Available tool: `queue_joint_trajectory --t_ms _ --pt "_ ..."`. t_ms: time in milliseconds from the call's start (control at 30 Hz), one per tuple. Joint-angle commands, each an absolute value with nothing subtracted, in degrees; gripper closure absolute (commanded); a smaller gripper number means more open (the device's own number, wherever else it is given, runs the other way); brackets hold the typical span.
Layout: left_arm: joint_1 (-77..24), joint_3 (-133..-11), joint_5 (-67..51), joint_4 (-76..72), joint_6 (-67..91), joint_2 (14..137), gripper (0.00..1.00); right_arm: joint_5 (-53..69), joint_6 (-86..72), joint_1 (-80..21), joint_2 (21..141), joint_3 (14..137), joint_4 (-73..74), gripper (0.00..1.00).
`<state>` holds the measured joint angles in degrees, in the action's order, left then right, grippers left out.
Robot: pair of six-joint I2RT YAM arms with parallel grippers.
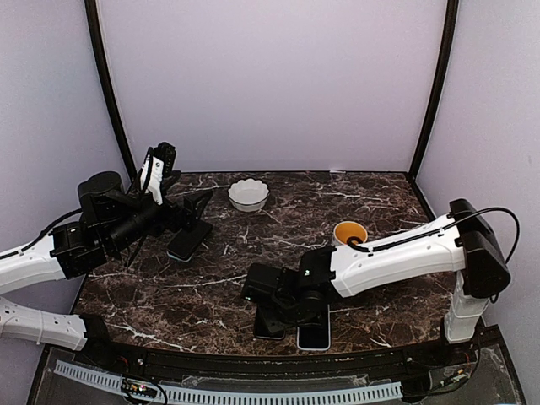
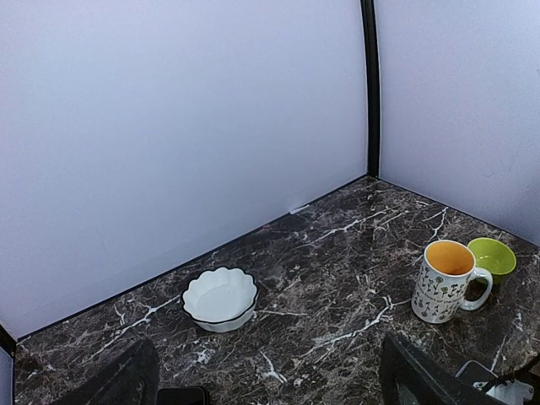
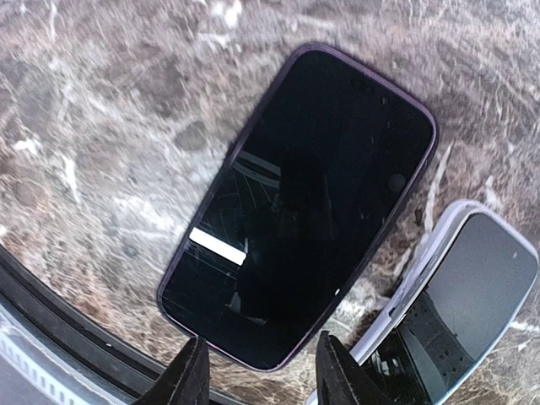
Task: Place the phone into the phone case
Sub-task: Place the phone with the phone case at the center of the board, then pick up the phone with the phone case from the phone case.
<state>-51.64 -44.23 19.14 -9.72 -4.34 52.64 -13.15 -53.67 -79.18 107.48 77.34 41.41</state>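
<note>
The dark marble table [image 1: 388, 198] fills the workspace. The right arm [image 1: 396, 253] reaches low across it toward the front middle, and the left arm [image 1: 101, 228] is raised at the far left. Toward the back stand a white scalloped bowl [image 1: 248, 194], a flowered mug [image 2: 445, 291] with an orange inside, and a small green bowl [image 2: 492, 256] just to the right of the mug. The phone [image 3: 299, 202], dark-faced with a purplish rim, lies flat and face up near the table's front edge. Just beside it on the right, not touching, is a pale-rimmed slab [image 3: 462, 308]; I cannot tell whether that is an empty case. The right gripper [image 3: 263, 373] hovers over the phone's front end, fingers moderately parted and gripping nothing. The left gripper [image 2: 268, 359] is spread wide and empty, above a black slab [image 1: 190, 240].
</note>
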Motion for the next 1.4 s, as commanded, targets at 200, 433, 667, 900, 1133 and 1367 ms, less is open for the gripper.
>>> queue_joint_trajectory --t_ms 200,433,667,900,1133,1367 --pt "-51.5 -44.9 19.7 -9.9 -5.0 51.9 0.07 -9.0 -56.1 -81.6 113.5 73.0 40.2 0.56" --pt "-51.4 -44.6 21.0 -10.3 -5.8 53.0 0.07 -13.3 -56.3 -81.8 110.2 74.3 43.7 0.59" --pt "-49.0 -48.8 21.9 -3.5 -1.9 59.1 0.09 -21.7 -53.6 -81.8 101.7 75.7 42.2 0.54" --pt "-39.8 -58.9 12.5 13.2 6.0 70.7 0.01 -28.9 -50.2 -81.2 93.5 70.4 37.7 0.10" --pt "-28.2 -63.3 2.6 22.9 10.0 77.0 0.01 -29.1 -44.4 -79.1 90.2 67.2 33.0 0.02" --pt "-22.1 -64.7 1.3 24.7 6.2 85.4 0.01 -27.2 -42.4 -77.5 88.5 62.7 28.9 0.01"
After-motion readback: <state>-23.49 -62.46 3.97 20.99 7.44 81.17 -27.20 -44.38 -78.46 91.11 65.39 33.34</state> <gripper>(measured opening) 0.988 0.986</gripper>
